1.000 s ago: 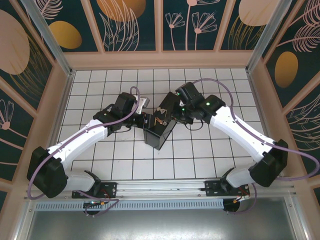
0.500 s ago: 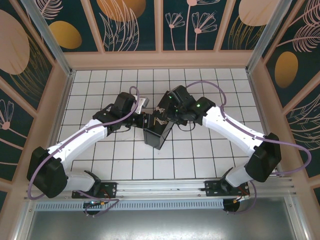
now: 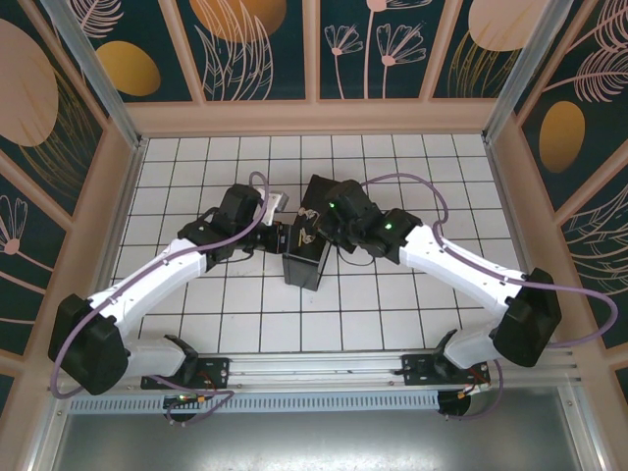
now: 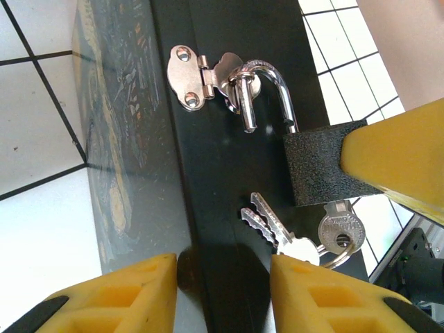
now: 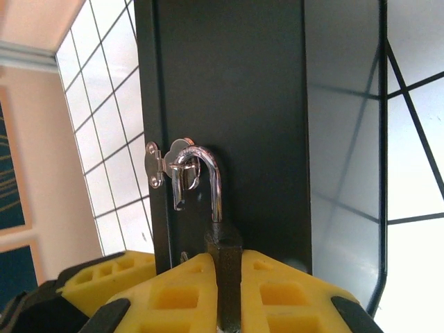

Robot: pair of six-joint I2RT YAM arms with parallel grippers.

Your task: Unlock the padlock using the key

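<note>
A dark padlock (image 4: 316, 163) hangs by its chrome shackle (image 4: 274, 76) from the hasp (image 4: 201, 76) of a black box (image 4: 222, 173). One shackle leg stands free of the body. My right gripper (image 5: 225, 258) is shut on the padlock (image 5: 223, 244) body, a yellow finger on each side. A key (image 4: 340, 232) sits in the padlock's underside, and two spare keys (image 4: 277, 229) hang from its ring. My left gripper (image 4: 222, 284) straddles the box's near edge and holds it. From above, both grippers (image 3: 278, 235) (image 3: 312, 221) meet at the box (image 3: 306, 265).
The box lies mid-floor on white tiles (image 3: 245, 314). Its painted lid (image 4: 114, 139) faces left in the left wrist view. Wooden walls (image 3: 314, 116) close the back and both sides. Open tiles lie in front of the box.
My right gripper has swung left over the box and closed on the padlock body. The box has turned a little straighter. The left arm has barely shifted.
</note>
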